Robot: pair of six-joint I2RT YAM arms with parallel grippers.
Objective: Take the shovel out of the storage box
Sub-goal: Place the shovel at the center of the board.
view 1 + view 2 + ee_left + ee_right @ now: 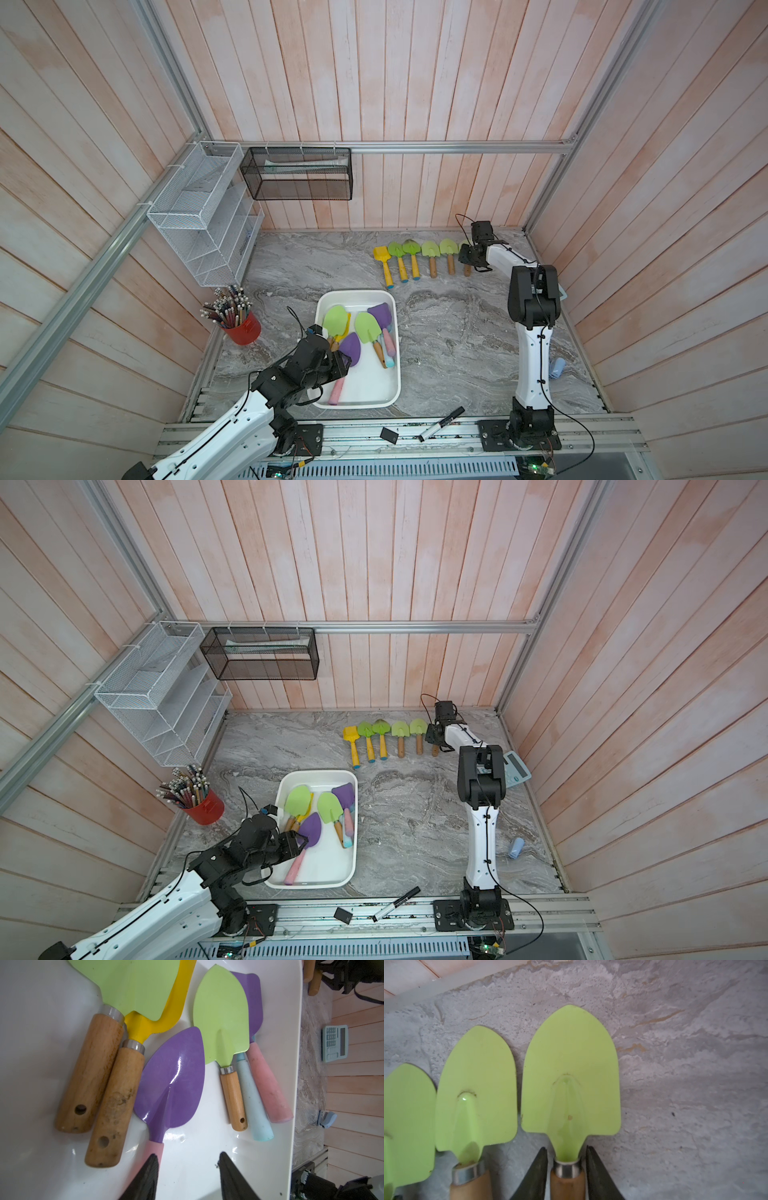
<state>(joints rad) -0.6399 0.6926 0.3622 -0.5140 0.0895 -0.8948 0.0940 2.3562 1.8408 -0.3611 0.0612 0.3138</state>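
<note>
The white storage box (pixel 397 332) (pixel 355 812) (pixel 298 1064) lies near the front of the table and holds several toy shovels. A purple shovel with a pink handle (pixel 351 347) (pixel 311 830) (pixel 172 1084) lies nearest my left gripper (pixel 343 361) (pixel 300 840) (pixel 188 1157). That gripper is open low inside the box, one finger over the pink handle and the other over bare floor. At the back, my right gripper (pixel 466 257) (pixel 432 735) (pixel 566 1150) straddles the wooden handle of a green shovel (pixel 571 1074) lying on the table, its fingers slightly apart from the handle.
A row of shovels (pixel 415 257) lies along the back wall. A red cup of pencils (pixel 245 330) stands left of the box. A calculator (pixel 517 769), a blue object (pixel 557 368), a marker (pixel 440 424) and a small black block (pixel 388 434) lie around.
</note>
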